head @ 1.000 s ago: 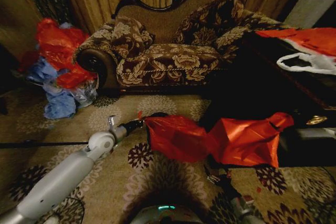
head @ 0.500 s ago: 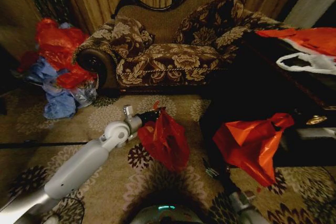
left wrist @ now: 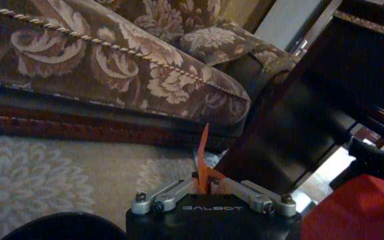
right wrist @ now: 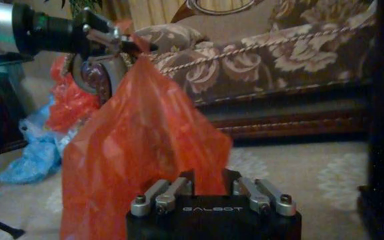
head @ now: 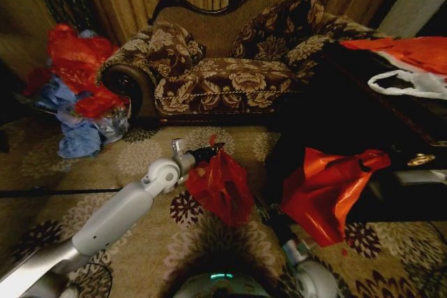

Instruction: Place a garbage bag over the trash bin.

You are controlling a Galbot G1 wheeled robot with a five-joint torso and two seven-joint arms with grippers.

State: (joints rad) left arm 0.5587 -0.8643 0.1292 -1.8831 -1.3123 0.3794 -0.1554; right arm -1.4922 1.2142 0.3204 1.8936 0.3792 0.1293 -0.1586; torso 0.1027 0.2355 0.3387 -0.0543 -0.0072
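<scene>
Since the preceding frames the left gripper had drawn right and farther away, its fingers pressed together on the top corner of the garbage bag, while the right gripper was closing on the bag's near edge. The bag hung with its long axis near vertical, pinched corner up, over the patterned carpet near the middle. To its right a larger orange-red bag draped from a dark cabinet; the sofa stood beyond, a heap of red and blue bags far left.
</scene>
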